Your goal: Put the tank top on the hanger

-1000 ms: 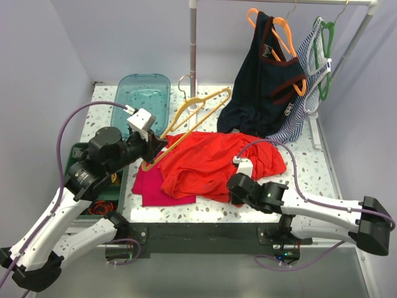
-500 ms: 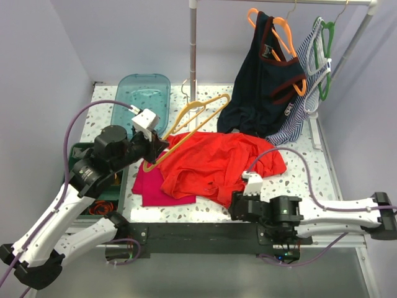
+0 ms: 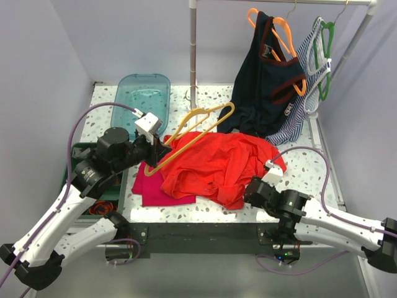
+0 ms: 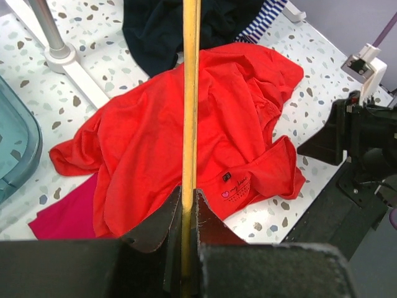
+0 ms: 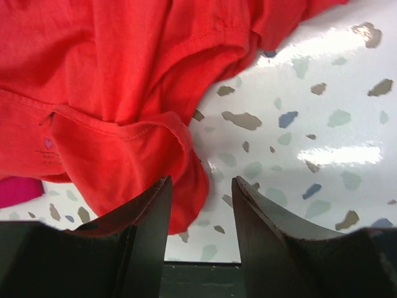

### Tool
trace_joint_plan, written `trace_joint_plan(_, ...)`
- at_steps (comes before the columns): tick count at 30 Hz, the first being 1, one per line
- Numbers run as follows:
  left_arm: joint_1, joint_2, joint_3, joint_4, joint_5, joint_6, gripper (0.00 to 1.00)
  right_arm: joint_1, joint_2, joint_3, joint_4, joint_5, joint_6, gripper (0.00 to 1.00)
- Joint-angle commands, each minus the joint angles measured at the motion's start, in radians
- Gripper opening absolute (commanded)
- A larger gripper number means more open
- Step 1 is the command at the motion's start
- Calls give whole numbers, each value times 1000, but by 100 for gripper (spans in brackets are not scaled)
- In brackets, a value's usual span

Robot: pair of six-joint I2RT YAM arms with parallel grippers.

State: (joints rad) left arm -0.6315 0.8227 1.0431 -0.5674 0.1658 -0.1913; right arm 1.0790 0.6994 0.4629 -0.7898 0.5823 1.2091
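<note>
Red-orange tank top (image 3: pixel 217 164) edge lies under wide right claw (image 5: pixel 201 184); left claw (image 4: pixel 188 202) pinches hanger (image 4: pixel 189 93)

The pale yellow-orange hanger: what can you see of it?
The thin pale yellow-orange plastic hanger is a slim triangular frame with nothing on it. The left gripper clamps its near corner, jaws shut on the bar, holding it tilted above the left edge of the crumpled bright red-orange tank top.

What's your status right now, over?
Left gripper shut on hanger. Right gripper open over tank top hem. Tank top crumpled on table, overlapping magenta cloth.
</note>
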Motion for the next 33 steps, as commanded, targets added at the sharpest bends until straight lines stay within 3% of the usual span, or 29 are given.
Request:
trace_joint_plan(1, -5, -34, -11, 35, 41, -27, 0, -51, 60, 3, 207, -82, -89, 48)
trace_joint_plan(6, -5, -57, -29, 12, 49, -39, 0, -91, 112, -18, 274, -133, -94, 47)
trace_joint_plan(11, -5, -95, -57, 0, 87, -57, 0, -93, 80, -50, 229, -131, -66, 32)
trace_joint_plan(19, -7, -126, -89, 9, 126, -66, 0, -91, -26, -60, 135, -104, -57, 39)
trace_joint_plan(23, -5, -122, -91, 6, 120, -65, 0, -93, -20, -53, 112, -98, -60, 36)
trace_joint_plan(33, -5, -137, -86, 4, 153, -68, 0, -94, 63, -102, 274, -125, -72, 33)
